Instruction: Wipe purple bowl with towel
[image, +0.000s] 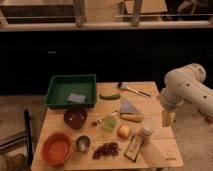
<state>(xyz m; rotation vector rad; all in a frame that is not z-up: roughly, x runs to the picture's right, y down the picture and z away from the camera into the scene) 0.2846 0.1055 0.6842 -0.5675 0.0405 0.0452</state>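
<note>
The pincer (167, 118) hangs at the right edge of the bench (165, 156); whether it is wide or narrow, I cannot tell. The towel (128, 106) lies to its left, near the bench's middle. The purple bowl (75, 117) sits farther left. A white cup (148, 127) stands close to the path.

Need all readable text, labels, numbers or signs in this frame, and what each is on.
Nothing legible.
Table, front-right corner: small dark mark, too blurred to read.
Dark packet: pale print, too small to read.
End effector, hanging at the table's right edge: no marking visible.
</note>
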